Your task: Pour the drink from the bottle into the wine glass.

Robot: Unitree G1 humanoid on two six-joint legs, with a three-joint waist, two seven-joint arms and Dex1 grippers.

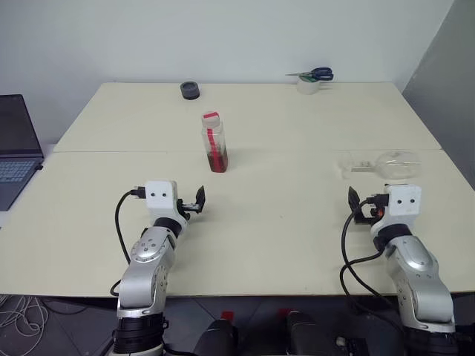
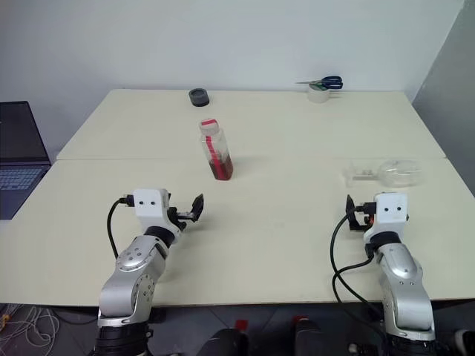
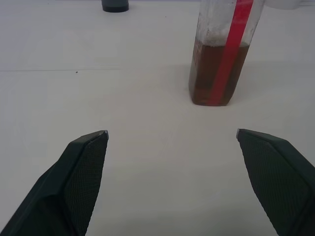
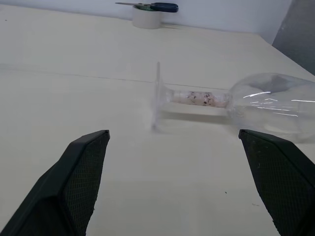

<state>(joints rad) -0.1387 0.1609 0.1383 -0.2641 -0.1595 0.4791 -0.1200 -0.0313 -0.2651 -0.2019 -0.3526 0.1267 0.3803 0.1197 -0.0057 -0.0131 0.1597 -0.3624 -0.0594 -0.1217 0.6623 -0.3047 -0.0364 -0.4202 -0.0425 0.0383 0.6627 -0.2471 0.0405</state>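
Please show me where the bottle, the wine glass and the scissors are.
bottle (image 1: 214,144): left eye view, on its body.
wine glass (image 4: 268,101): right wrist view, on its bowl.
scissors (image 1: 319,73): left eye view, on the handles.

No words or numbers can be read; the small clear bottle (image 1: 214,142) has just a plain red strip.

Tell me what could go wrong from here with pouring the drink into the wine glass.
1. The wine glass lies on its side on the table; it must be stood up first and could roll away from the open right gripper.
2. The bottle still has its cap on, so nothing will pour.
3. The open left gripper may knock the upright bottle over as it approaches.
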